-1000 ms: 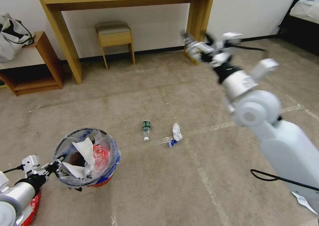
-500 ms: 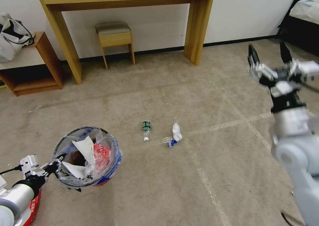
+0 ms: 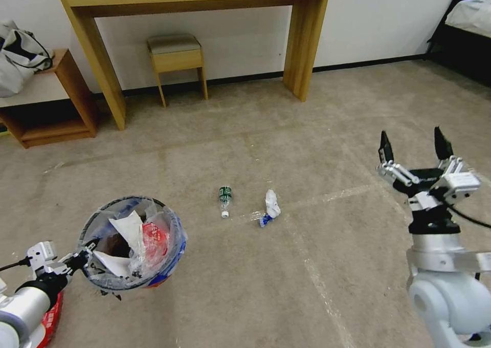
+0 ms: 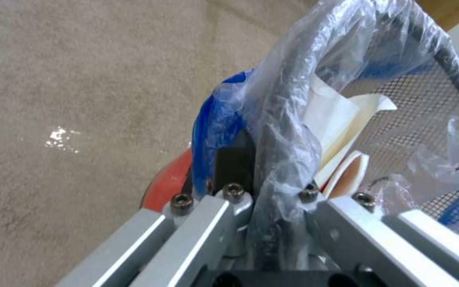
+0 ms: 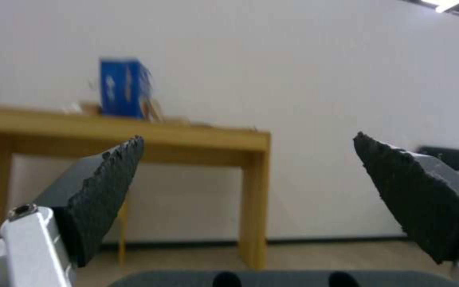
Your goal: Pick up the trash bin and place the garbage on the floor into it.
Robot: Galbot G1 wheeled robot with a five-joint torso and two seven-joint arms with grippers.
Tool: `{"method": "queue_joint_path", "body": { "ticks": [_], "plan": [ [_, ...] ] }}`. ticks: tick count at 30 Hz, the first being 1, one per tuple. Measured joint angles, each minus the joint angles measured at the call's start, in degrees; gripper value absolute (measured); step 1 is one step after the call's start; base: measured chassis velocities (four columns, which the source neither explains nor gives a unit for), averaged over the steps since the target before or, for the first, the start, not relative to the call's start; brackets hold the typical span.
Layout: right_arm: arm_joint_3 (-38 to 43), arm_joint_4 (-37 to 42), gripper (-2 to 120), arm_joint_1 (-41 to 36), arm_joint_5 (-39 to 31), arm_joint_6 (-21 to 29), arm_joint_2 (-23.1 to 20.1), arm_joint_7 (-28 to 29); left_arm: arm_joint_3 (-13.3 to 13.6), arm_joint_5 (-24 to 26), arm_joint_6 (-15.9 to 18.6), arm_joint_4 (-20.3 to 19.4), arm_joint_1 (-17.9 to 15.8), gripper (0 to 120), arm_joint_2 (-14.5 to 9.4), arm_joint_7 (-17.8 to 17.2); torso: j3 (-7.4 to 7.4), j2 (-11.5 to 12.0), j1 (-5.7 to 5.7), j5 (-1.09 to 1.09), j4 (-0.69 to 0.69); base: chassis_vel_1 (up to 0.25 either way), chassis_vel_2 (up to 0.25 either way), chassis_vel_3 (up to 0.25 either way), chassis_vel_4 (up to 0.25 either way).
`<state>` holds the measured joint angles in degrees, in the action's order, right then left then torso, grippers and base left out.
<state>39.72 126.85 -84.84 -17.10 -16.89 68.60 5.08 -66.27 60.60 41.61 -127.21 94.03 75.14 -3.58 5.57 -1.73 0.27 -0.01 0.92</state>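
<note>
The trash bin [image 3: 134,244], red-based with a dark rim and a clear-and-blue liner, hangs at the lower left with white paper and a red wrapper inside. My left gripper [image 3: 84,253] is shut on its near rim; up close the rim [image 4: 277,131] runs between the fingers. On the floor [image 3: 317,148] lie a small green-labelled bottle [image 3: 225,198] and, just right of it, a crumpled white paper with a blue scrap [image 3: 271,206]. My right gripper [image 3: 413,144] stands open at the right, raised and pointing away toward the wall, with nothing between its dark fingertips [image 5: 107,187].
A wooden desk [image 3: 194,0] stands against the far wall with a small stool [image 3: 176,56] under it. A low wooden shelf [image 3: 56,102] with a bag is at the far left. A dark bed frame [image 3: 465,41] is at the far right. Worn tape lines cross the carpet.
My right arm has swung from high near the desk leg down and to the right, its gripper still open. The bin and left gripper have barely shifted.
</note>
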Motion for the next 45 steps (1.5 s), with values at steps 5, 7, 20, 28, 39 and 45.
{"method": "queue_joint_path", "body": {
  "ticks": [5,7,20,28,39,45],
  "plan": [
    [-1.5,-2.8,100,-1.3,5.6,0.4,1.9,2.4,0.0,-0.2,-0.1,-0.3,0.2,1,0.6,0.0,0.0,0.0,0.0,0.01,0.0,0.0,0.0,0.0,0.0],
    [-2.4,-3.6,100,-1.6,6.9,0.5,2.4,3.0,0.0,-0.2,-0.1,-0.5,0.3,1,0.7,0.0,0.0,0.0,0.0,0.02,0.0,0.0,0.0,0.0,0.0],
    [-6.6,-5.6,100,-1.0,7.4,2.6,3.0,4.1,-0.2,0.0,-0.1,-1.3,0.8,1,0.9,0.1,0.0,0.0,0.0,0.01,0.0,0.0,0.0,0.0,0.0],
    [-5.6,-5.3,100,-0.8,7.4,3.1,3.2,3.5,-0.8,0.4,-0.1,-1.2,0.8,1,0.6,0.1,0.0,0.0,0.0,0.01,0.0,0.0,0.0,0.0,0.0],
    [-5.3,-5.1,100,-0.5,7.4,3.3,2.9,3.6,-2.0,0.7,-0.1,-0.8,1.1,1,0.4,0.1,-0.01,0.0,0.0,0.01,0.0,-0.038,0.043,0.045,-0.041],
    [-5.4,-5.8,100,0.0,7.2,3.3,2.8,3.9,-2.2,0.7,-0.1,-0.3,1.0,1,0.4,0.0,0.01,0.0,0.02,0.01,0.0,-0.169,0.168,0.181,-0.179]
  ]
}}
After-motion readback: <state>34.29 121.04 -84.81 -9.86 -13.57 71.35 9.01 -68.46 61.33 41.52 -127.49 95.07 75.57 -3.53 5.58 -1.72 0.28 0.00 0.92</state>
